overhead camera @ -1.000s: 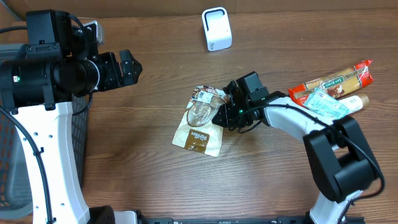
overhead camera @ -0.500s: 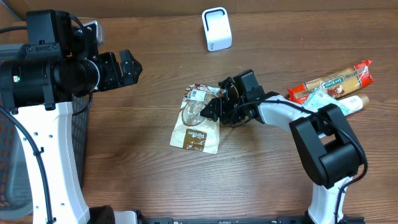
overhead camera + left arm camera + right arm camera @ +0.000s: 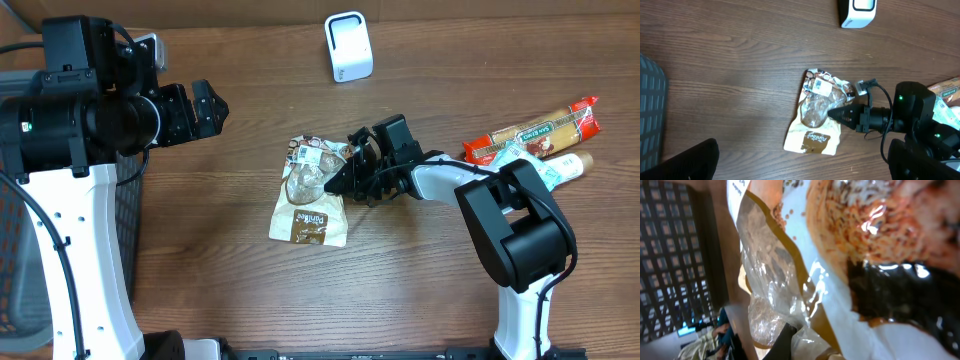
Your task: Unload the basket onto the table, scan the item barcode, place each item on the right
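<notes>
Pouch (image 3: 308, 205) flat, long axis near-to-far, label end toward scanner (image 3: 348, 46)

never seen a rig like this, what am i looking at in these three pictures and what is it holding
These are two robot arms at a wooden table, meant to scan an item's barcode. One picture looks down from above; the other two come from cameras on each arm's wrist. The left gripper hangs open, holding nothing. The right gripper is shut and looks to be pinching the edge of a food pouch on the table; its own camera is so close that the pouch fills the view. A white scanner stands at the far edge, more packets lie to the right, and a dark mesh basket sits on the left.
</notes>
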You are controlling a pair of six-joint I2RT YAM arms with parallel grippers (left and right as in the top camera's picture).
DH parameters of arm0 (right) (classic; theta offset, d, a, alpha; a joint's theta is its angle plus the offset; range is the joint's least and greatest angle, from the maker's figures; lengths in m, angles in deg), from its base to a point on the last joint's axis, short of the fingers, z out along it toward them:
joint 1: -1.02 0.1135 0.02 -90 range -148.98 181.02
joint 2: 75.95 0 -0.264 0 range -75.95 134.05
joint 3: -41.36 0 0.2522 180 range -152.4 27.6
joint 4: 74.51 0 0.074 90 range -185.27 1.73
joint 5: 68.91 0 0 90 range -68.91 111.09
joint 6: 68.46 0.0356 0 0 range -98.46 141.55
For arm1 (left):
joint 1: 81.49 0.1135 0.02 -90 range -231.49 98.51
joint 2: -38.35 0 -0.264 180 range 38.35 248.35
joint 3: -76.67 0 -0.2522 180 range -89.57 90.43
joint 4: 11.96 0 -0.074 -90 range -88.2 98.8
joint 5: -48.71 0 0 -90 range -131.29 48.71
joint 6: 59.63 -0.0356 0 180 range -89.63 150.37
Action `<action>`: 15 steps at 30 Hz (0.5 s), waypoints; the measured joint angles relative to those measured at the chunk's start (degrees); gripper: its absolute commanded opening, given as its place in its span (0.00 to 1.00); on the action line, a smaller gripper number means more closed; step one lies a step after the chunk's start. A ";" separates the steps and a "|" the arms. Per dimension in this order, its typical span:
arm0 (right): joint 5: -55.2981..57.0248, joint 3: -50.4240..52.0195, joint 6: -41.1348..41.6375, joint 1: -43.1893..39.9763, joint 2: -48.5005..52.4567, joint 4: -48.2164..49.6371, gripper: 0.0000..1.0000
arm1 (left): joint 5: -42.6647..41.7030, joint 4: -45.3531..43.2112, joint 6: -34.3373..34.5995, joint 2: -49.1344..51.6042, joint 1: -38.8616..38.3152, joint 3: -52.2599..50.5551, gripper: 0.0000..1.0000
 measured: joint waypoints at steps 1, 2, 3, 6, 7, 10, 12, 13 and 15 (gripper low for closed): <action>-0.57 0.00 -0.85 -0.13 -0.09 -1.27 0.04 | 0.00 0.00 0.00 0.00 0.00 0.00 1.00; -0.94 0.00 -2.01 -0.22 -0.26 -3.13 0.04 | -0.02 0.02 0.00 0.00 0.00 0.00 1.00; -1.33 0.07 -3.52 -0.35 -0.87 -5.64 0.04 | 0.00 0.00 0.00 0.00 0.00 0.00 1.00; -1.66 0.15 -8.39 -0.72 -4.11 -13.09 0.04 | 0.00 -0.02 0.00 0.00 0.00 0.00 1.00; -1.62 0.09 -10.82 -0.79 -6.05 -15.80 0.04 | -0.02 0.02 0.00 0.00 0.00 0.00 1.00; -1.07 -0.15 -17.42 -1.03 -12.70 -23.50 0.04 | 0.00 0.00 0.02 0.00 0.00 0.00 1.00; -0.20 -0.96 -21.11 -1.03 -17.18 -27.06 0.04 | 0.00 0.00 0.00 0.00 0.00 0.00 1.00; 0.11 -1.46 -22.86 -1.03 -19.39 -28.33 0.04 | 0.00 0.02 0.00 0.00 0.00 0.00 1.00; 0.28 -2.34 -25.83 -1.03 -22.95 -29.77 0.04 | 0.00 0.00 0.00 0.00 0.00 0.00 1.00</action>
